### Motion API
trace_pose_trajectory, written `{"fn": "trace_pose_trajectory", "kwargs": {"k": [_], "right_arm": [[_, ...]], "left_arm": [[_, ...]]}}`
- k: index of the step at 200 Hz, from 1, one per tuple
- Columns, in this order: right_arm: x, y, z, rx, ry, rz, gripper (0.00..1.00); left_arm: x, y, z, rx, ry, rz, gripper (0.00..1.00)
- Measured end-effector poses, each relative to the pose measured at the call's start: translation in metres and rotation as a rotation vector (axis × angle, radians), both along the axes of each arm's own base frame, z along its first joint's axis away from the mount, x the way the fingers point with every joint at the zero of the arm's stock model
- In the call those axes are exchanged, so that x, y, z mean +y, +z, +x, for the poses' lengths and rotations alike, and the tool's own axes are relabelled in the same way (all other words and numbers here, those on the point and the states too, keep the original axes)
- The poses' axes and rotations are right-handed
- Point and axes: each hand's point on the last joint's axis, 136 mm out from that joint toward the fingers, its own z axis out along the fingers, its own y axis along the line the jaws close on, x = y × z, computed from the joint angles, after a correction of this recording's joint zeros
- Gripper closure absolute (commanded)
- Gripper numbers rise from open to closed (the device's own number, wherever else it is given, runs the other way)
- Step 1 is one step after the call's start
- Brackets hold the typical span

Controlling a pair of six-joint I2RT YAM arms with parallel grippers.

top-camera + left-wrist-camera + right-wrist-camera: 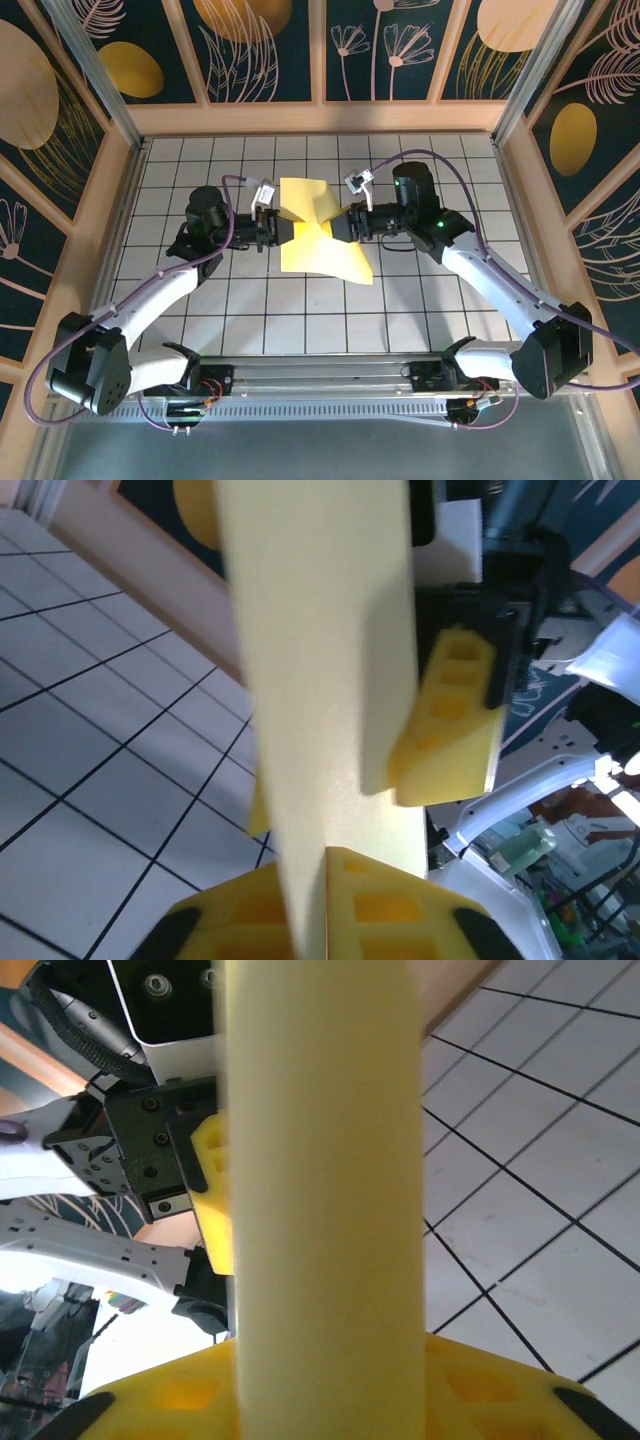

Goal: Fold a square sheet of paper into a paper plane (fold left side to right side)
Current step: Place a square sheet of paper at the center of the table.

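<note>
Bright even light, blurry wrist close-ups

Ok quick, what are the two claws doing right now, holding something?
Left gripper: closed on the yellow paper.
Right gripper: at the paper, open or gripping cannot be told.

We see a white table [420, 300] ruled in a black grid, boxed by a pale wooden frame [320, 117]. Dark wall panels [440, 80] around it carry golden ovals [130, 68] and line-drawn flowers [350, 40]. A metal rail [320, 412] spans its near edge.
</note>
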Motion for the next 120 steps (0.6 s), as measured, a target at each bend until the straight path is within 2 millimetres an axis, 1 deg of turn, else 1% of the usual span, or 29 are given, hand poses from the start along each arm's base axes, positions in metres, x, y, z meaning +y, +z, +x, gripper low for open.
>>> {"fn": "trace_pose_trajectory", "kwargs": {"k": [24, 37, 50, 59, 80, 90, 109, 120], "right_arm": [[-0.012, -0.006, 0.020, -0.006, -0.095, -0.029, 0.40], [-0.022, -0.013, 0.031, 0.004, -0.166, -0.051, 0.34], [-0.033, -0.024, 0.041, 0.016, -0.239, -0.078, 0.30], [-0.042, -0.032, 0.047, 0.034, -0.293, -0.096, 0.29], [-0.062, -0.055, 0.061, 0.082, -0.419, -0.139, 0.29], [-0.068, -0.068, 0.064, 0.110, -0.461, -0.158, 0.29], [-0.075, -0.092, 0.064, 0.176, -0.521, -0.172, 0.35], [-0.077, -0.104, 0.064, 0.208, -0.544, -0.170, 0.41]], "left_arm": [[-0.001, -0.019, 0.011, 0.065, 0.045, 0.039, 1.00], [-0.001, -0.032, 0.018, 0.108, 0.068, 0.060, 1.00], [-0.001, -0.049, 0.024, 0.164, 0.091, 0.083, 1.00], [-0.002, -0.066, 0.027, 0.222, 0.103, 0.103, 1.00], [-0.001, -0.105, 0.033, 0.343, 0.134, 0.152, 1.00], [0.000, -0.122, 0.035, 0.393, 0.148, 0.177, 1.00], [0.002, -0.152, 0.038, 0.478, 0.178, 0.230, 1.00], [0.004, -0.170, 0.039, 0.527, 0.198, 0.266, 1.00]]}}
